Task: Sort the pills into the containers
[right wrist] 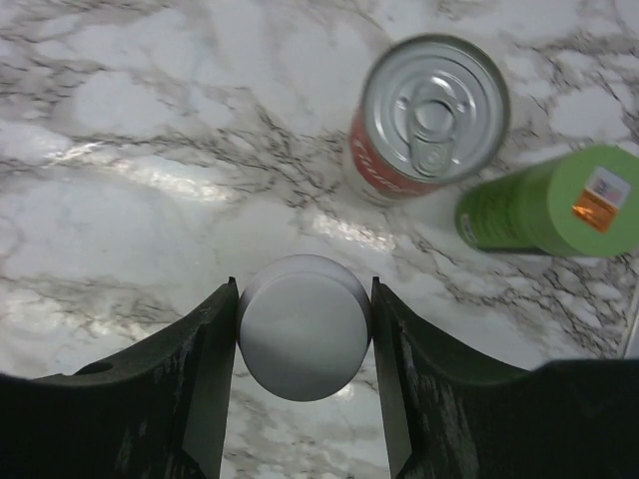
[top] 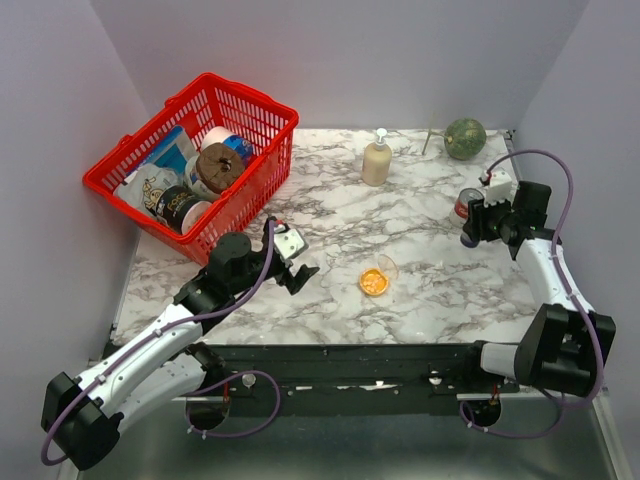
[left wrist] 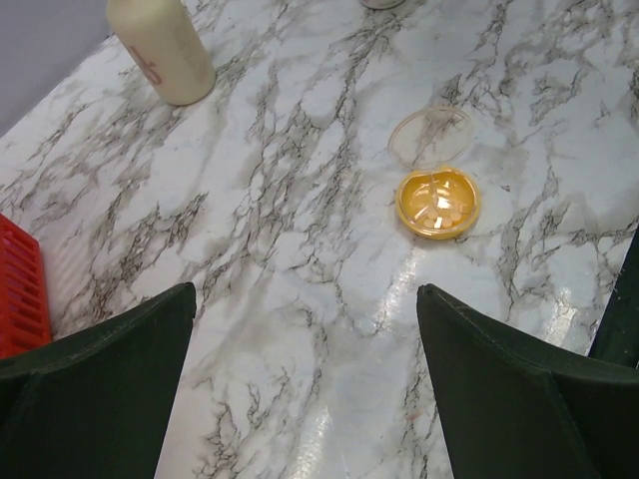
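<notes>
Red can and green can sit just beyond the right gripper, which is clamped on the pill bottle. The left gripper gapes empty, and the dish of pills lies ahead, apart.

White-shelled left arm and right arm, black joints, looping purple cables, black claw fingers.

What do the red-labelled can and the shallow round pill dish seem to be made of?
Red-labelled can: metal, apparently; shiny silver top with a pull tab. Shallow round dish: probably clear plastic; see-through rim and open lid, pale pills showing inside.
</notes>
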